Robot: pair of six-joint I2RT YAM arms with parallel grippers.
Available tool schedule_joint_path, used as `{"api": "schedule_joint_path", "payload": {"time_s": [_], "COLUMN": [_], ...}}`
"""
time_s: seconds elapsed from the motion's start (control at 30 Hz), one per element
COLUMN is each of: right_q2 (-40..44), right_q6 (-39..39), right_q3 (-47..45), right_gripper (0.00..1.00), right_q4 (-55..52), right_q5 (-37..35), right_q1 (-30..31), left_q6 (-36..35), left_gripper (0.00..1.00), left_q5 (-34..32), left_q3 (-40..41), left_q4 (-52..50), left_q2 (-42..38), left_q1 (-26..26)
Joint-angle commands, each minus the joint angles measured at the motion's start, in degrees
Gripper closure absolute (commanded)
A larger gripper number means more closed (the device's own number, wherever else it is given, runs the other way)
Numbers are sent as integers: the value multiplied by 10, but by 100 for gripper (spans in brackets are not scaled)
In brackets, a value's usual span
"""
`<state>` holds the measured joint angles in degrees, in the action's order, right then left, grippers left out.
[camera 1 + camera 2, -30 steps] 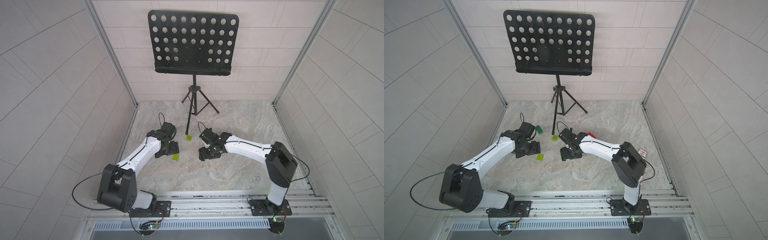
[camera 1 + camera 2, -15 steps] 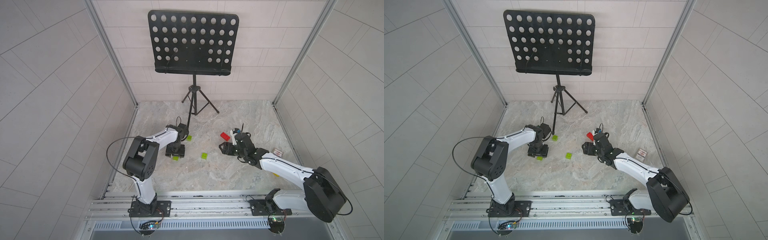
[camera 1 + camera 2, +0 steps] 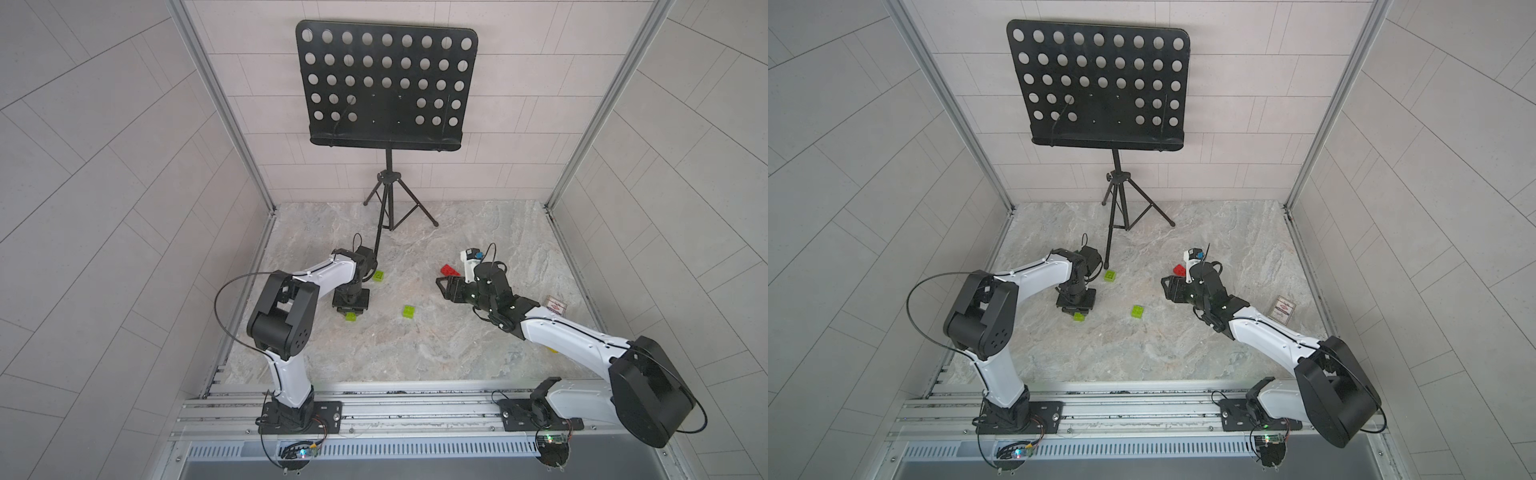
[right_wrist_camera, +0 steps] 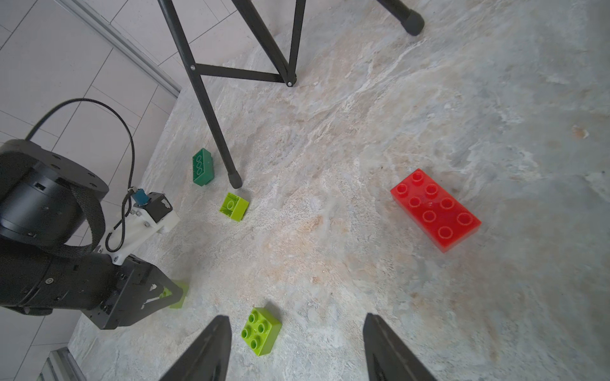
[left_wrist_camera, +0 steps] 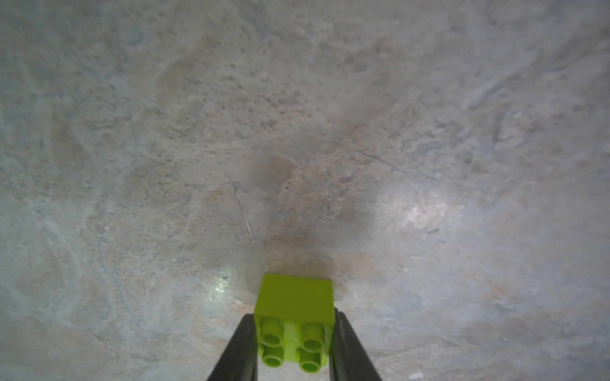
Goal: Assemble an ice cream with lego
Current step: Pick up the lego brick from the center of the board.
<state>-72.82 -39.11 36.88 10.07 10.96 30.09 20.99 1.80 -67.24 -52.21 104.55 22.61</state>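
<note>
— What's different from a second ago?

— Both arms. Back then they reached in toward the middle with the grippers close together. Now the left arm is folded over and points down, and the right arm stretches in low from its own side. Half a second ago they already stood much like this, and the bricks on the table lie where they lay then.

— And the left gripper?

— It is clamped on a lime brick, one finger on each side wall, studs facing the wrist. I can't tell whether the brick's far end touches the table.

— The right gripper?

— Its fingers are spread wide and it holds nothing. A second lime brick lies studs up on the table just ahead of it. It is nearer one finger than the other and touches neither.

— The rest?

— The red brick lies flat, studs up, well off to the gripper's other side. A third lime brick sits farther ahead, beside a foot of the music stand. The dark green brick is just past that foot, near the left arm. All are loose — none sits on another.
</note>
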Motion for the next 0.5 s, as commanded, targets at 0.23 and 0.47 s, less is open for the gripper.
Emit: {"api": "schedule_joint_path", "payload": {"time_s": [0.23, 0.47], "right_q2": [-53, -108], "right_q6": [-7, -42], "right_q3": [59, 77], "right_gripper": [39, 41], "right_q4": [-123, -151], "right_q5": [-86, -62], "right_q1": [-14, -52], "left_q6": [26, 76], "left_gripper": [86, 86], "left_q5": [80, 67], "left_q3": [21, -90], "left_q4": [16, -16], "left_q2": [-60, -65], "left_q1": [11, 141]}}
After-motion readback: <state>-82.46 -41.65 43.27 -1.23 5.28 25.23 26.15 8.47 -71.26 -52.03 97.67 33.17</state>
